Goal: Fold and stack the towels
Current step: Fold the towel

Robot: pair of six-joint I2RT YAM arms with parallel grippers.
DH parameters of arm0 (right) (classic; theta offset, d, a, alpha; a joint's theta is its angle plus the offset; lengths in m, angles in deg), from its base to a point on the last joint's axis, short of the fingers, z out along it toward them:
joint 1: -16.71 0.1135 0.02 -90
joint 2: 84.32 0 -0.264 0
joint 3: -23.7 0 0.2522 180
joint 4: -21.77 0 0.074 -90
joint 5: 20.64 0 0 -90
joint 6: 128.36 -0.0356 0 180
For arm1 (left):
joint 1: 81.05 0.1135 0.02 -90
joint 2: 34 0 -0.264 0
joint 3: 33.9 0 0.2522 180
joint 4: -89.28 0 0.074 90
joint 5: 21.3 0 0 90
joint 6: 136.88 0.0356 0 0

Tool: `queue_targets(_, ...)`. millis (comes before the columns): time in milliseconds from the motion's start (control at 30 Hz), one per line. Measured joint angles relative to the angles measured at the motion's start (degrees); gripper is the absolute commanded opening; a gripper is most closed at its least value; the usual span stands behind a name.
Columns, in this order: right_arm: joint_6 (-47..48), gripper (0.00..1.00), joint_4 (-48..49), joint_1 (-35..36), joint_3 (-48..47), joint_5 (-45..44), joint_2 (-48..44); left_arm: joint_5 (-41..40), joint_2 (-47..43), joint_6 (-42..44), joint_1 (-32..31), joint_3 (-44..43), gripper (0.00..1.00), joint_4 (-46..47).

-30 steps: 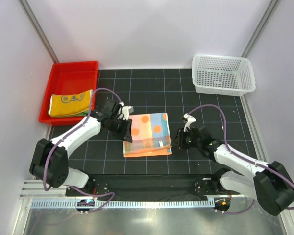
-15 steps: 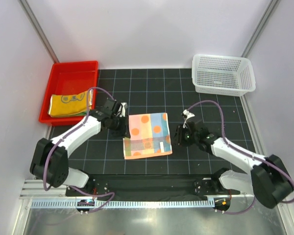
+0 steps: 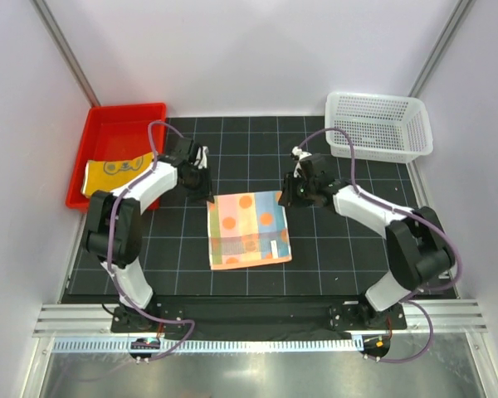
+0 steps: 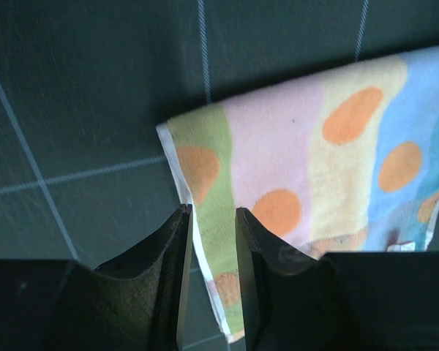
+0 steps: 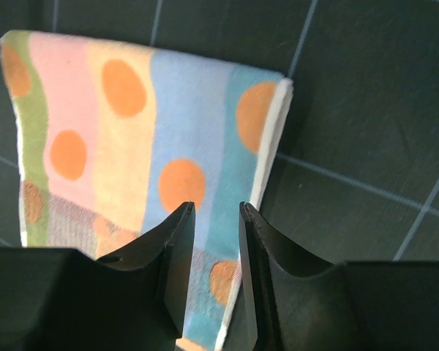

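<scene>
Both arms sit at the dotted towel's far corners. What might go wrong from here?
1. The left fingers straddle only the thin side edge of the towel, so a shallow pinch may slip or take one layer only.
2. The towel lies a little askew between the left fingers and the right fingers, so its corners could lift unevenly and fold crooked.
3. The towel is folded over, and pulling may drag it open.

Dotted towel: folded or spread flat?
Folded. The dotted towel is doubled over, with its checked band and a white label facing up.
</scene>
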Motion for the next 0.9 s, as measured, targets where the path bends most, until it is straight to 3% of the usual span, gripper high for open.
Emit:
queue_targets(367,2.1,0.39,-0.1,-6.5,-9.3,4.1,14.1,0.9,10.9,4.1,1.8,-6.5,0.31,-0.2)
queue_targets(567,1.4,0.34,2.8,-6.6,-9.9,7.0,17.1,1.9,12.3,4.7,2.4,-7.8,0.31,-0.2)
queue_targets(667,1.0,0.29,4.4,-6.6,-9.9,7.8,18.6,2.4,12.5,5.2,2.5,-8.8,0.19,-0.2)
queue_targets(733,0.8,0.23,5.1,-6.6,-9.9,8.2,19.4,2.9,12.5,5.4,2.5,-9.2,0.01,-0.1)
queue_targets(900,0.4,0.11,6.8,-7.1,-9.9,8.9,20.3,3.8,13.2,6.1,2.7,-9.6,0.0,0.0)
